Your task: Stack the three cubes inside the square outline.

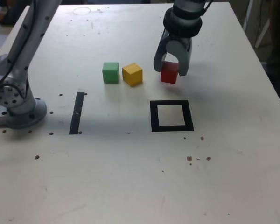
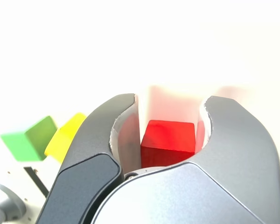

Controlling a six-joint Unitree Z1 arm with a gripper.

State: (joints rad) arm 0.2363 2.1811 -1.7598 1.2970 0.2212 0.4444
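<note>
My gripper point(image 1: 170, 71) is shut on the red cube point(image 1: 169, 73), which hangs tilted just above the table, behind the black square outline point(image 1: 171, 115). In the wrist view the red cube point(image 2: 168, 137) sits between the two dark fingers point(image 2: 95, 154). The yellow cube point(image 1: 132, 74) and the green cube point(image 1: 110, 72) rest side by side on the table toward the exterior view's left of the gripper. Both also show in the wrist view, yellow cube point(image 2: 65, 136) and green cube point(image 2: 28, 139), beyond one finger.
A straight black tape strip point(image 1: 77, 112) lies on the white table point(image 1: 130, 172) at the exterior view's left. The arm's grey base point(image 1: 16, 105) stands at the left edge. Small dark specks dot the tabletop.
</note>
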